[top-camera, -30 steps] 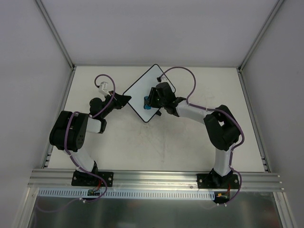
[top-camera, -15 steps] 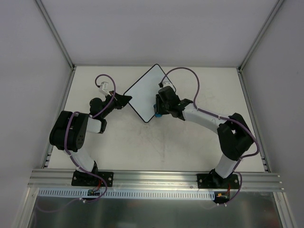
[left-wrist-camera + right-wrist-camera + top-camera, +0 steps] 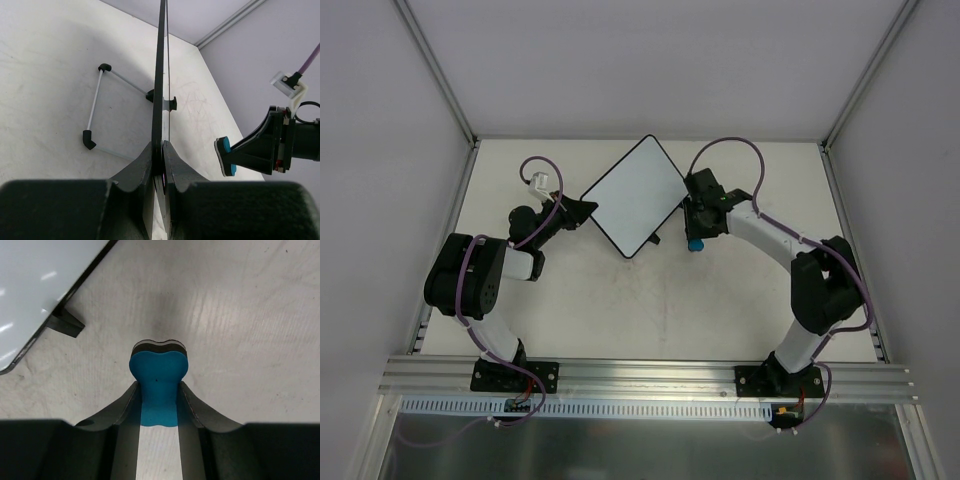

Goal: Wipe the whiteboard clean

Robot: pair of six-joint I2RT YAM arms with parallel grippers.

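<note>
The whiteboard [image 3: 633,197] sits turned like a diamond at the table's back middle; its white face shows no marks. My left gripper [image 3: 582,210] is shut on its left corner. In the left wrist view the board [image 3: 161,75] is edge-on between the closed fingers [image 3: 162,150]. My right gripper [image 3: 695,238] is shut on the small blue eraser [image 3: 694,243] and is just right of the board, off it. In the right wrist view the eraser [image 3: 158,372] is over bare table, with the board's corner [image 3: 40,285] at the upper left.
A black tab [image 3: 65,322] sticks out from the board's edge near the eraser. A thin wire bracket with black ends [image 3: 95,107] shows beside the board's underside. White walls and metal posts enclose the table [image 3: 650,300]; an aluminium rail [image 3: 650,375] runs along its near edge.
My right gripper has carried the eraser to the right, from on the board's lower right part to the table beside it. The left gripper and the board have not moved.
</note>
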